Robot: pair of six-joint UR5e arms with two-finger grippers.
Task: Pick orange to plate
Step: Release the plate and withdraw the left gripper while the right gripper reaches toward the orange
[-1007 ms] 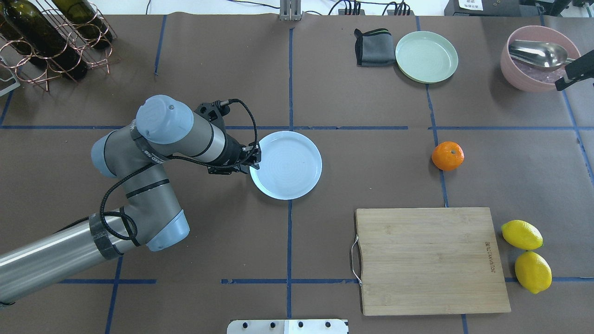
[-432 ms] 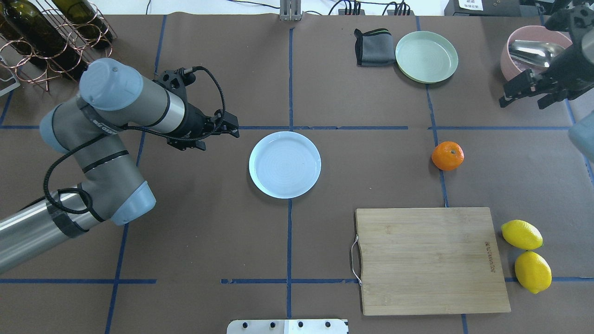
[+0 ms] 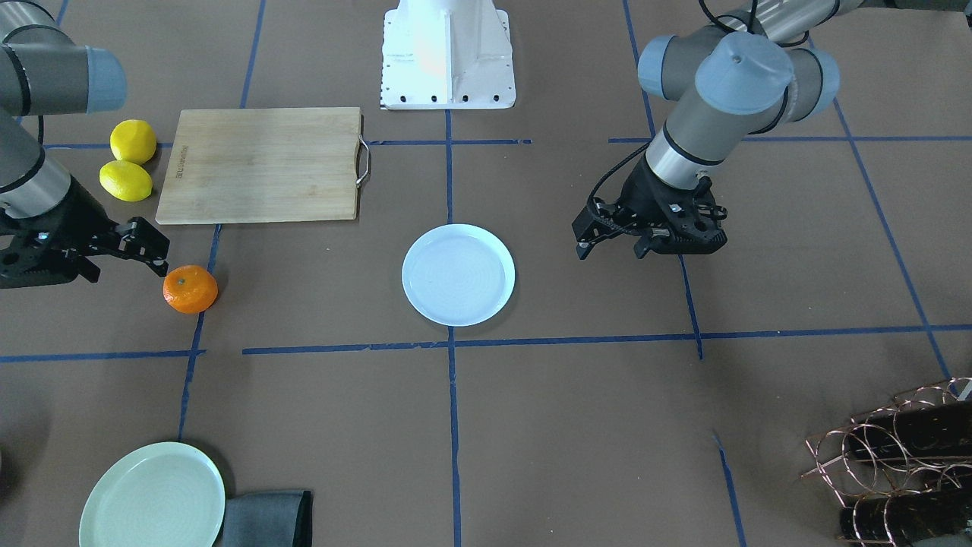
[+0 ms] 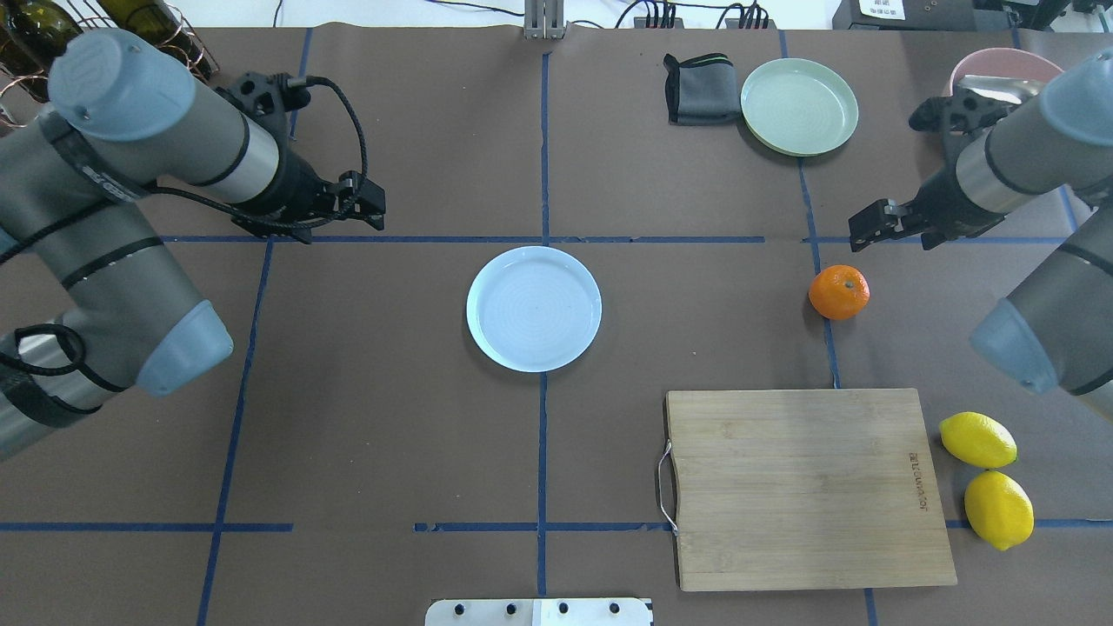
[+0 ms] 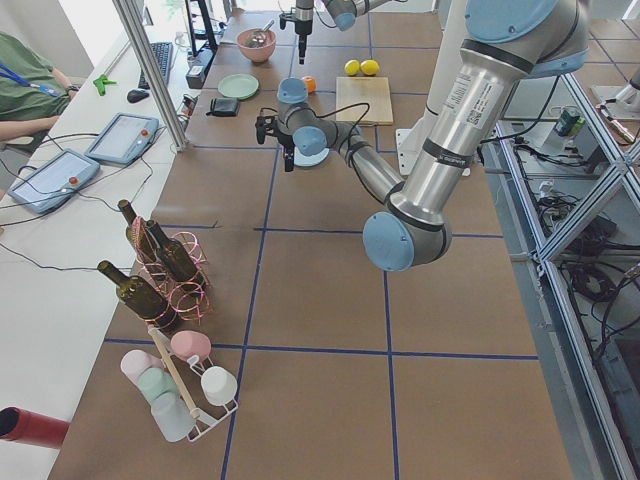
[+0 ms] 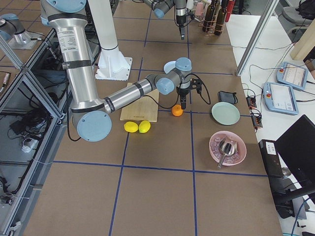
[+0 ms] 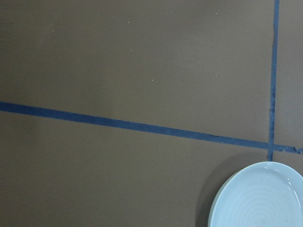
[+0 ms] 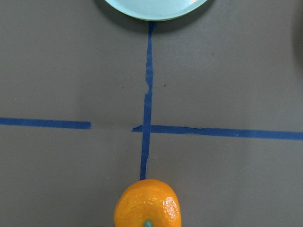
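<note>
Orange (image 3: 190, 289) is sitting on the table (image 3: 577, 425) just past the right gripper (image 3: 163, 256) fingertips in the front view. The gripper is hanging close beside it with its jaws standing spread, nothing between them. The plate (image 3: 458, 274) is lying well away from that gripper, out beyond the orange. The left gripper (image 3: 609, 251) is hovering near the plate's other side, apart from it, jaws also spread and holding nothing. Two lemons (image 3: 125, 181) and a board (image 3: 262, 163) are lying off to the right gripper's side, toward the robot base.

In the overhead view the right gripper is pointing toward the table's middle, and the orange is lying just beside its tips on the robot's side, with a gap showing. The left gripper is hanging off the plate's far-left side, well apart from the orange. A green plate (image 4: 799, 106) is lying near the right gripper on the far side.

In the right side view the right gripper is pointing down, close over the orange.

In the right wrist view the orange is sitting at the bottom centre and the green plate is showing at the top edge. No fingers are showing.

In the left wrist view the plate rim is filling the bottom right corner. No fingers are showing.
</note>
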